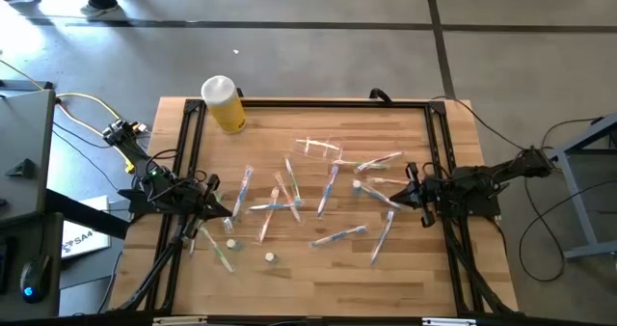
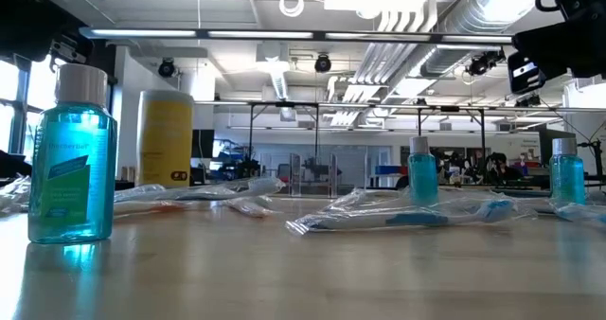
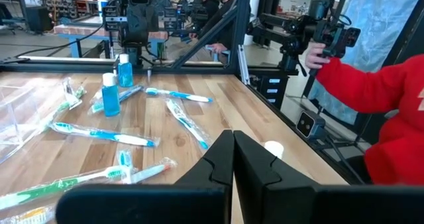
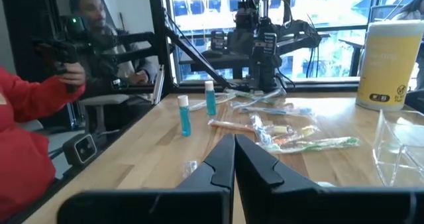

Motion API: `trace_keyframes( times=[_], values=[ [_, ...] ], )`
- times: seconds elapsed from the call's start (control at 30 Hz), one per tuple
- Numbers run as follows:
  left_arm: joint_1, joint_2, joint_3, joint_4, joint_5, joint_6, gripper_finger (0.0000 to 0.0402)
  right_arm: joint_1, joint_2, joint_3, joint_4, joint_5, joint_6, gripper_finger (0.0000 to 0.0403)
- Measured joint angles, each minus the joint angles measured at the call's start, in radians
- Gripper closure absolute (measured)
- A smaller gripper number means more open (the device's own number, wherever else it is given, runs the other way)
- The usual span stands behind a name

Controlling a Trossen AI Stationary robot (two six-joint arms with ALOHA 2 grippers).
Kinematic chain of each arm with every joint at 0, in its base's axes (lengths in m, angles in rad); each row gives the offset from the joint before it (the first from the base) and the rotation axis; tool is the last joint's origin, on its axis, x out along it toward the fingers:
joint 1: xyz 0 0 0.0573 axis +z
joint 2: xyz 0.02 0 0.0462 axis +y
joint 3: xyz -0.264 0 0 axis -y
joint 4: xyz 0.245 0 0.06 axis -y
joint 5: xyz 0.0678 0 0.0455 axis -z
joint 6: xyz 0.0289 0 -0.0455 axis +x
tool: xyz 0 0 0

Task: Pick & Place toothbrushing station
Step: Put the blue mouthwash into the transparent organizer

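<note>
Both tools stood closed and empty at the worktop's (image 1: 318, 278) edges, the left tool (image 1: 214, 208) and right tool (image 1: 403, 197) flanking toothbrushes (image 1: 337, 236) strewn between them, while the clear holder cup (image 1: 321, 149), farther back, lay nearer the right one.
</note>
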Motion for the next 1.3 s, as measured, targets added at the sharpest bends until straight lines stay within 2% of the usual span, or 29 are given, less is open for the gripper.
trace_keyframes(
  times=[0.2, 0.37, 0.43, 0.5, 0.6, 0.77, 0.83, 1.03, 1.17, 1.3],
  values=[
    [0.0, 0.0, -0.002, 0.016, -0.024, 0.0, 0.0402, 0.0, 0.0, 0.0, 0.045, -0.027, -0.05, 0.04],
    [0.0, 0.0, -0.002, 0.071, -0.184, 0.084, 0.0401, 0.0, 0.0, 0.0, 0.207, -0.049, -0.181, 0.04],
    [0.0, 0.0, -0.002, 0.093, -0.204, 0.161, 0.0398, 0.001, 0.0, 0.0, 0.246, -0.034, -0.222, 0.04],
    [0.0, 0.0, -0.002, 0.117, -0.204, 0.235, 0.0391, 0.001, 0.008, 0.008, 0.233, 0.062, -0.227, 0.0398],
    [0.0, 0.0, -0.002, 0.161, -0.204, 0.313, 0.0373, 0.0, 0.043, 0.052, 0.153, 0.271, -0.206, 0.0385],
    [0.0, 0.0, -0.002, 0.203, -0.205, 0.386, 0.0329, 0.0, 0.16, 0.157, 0.033, 0.479, -0.109, 0.0323],
    [0.0, 0.0, -0.002, 0.212, -0.206, 0.415, 0.0312, 0.0, 0.214, 0.234, -0.065, 0.535, -0.027, 0.0289],
    [0.0, 0.0, -0.001, 0.265, -0.215, 0.476, 0.0281, 0.001, 0.411, 0.526, -0.584, 0.534, 0.263, 0.0201],
    [0.0, 0.0, -0.001, 0.293, -0.218, 0.524, 0.0275, 0.0, 0.543, 0.7, -0.884, 0.48, 0.408, 0.0175],
    [0.0, 0.0, 0.0, 0.322, -0.253, 0.535, 0.0274, -0.016, 0.636, 0.852, -1.138, 0.432, 0.61, 0.0172]
  ],
)
